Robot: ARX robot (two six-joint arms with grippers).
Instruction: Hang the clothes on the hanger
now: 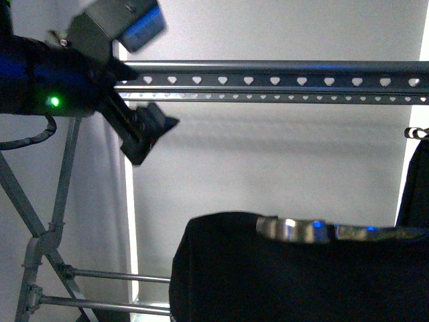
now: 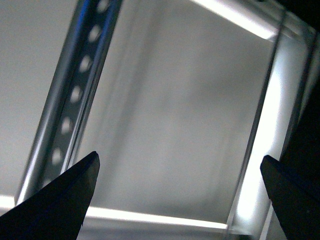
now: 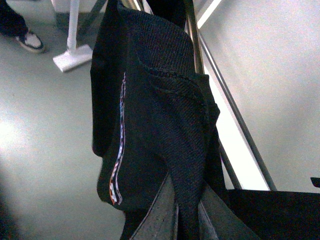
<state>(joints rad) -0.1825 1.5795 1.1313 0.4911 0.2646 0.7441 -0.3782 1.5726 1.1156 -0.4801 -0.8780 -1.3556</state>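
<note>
- Shirt is hanging closest to the lens in the right wrist view, with the right jaws pinching a thick fold of it between them.
- Left jaws are standing spread wide with nothing between them, while the left arm is hovering at the rack, right by its top rail.
- In the front view the shirt is sitting low, well below that rail. In the right wrist view it is lying just beside two thinner rods, and whether it is touching them I cannot tell.
- Step in hand, as I am judging it, is getting the shirt onto its hanger.
- Doing that well is calling for a firm pinch and a lift high enough for the cloth to be reaching the hanger before it goes on.
- The empty left jaws should be taking a second hold near the far shoulder, so the cloth is spreading flat and not going onto the hanger in a lump.
- Seating its shoulders evenly on the hanger should be stopping it from sliding off, and the heart holes may be snagging a seam.
- The shirt is looking black, soft and limp, showing a ribbed collar, a stitched seam beneath it, and a thin many-coloured line along one fold.
- A shiny, blue-flecked metal band at its top edge is showing blurred.
</note>
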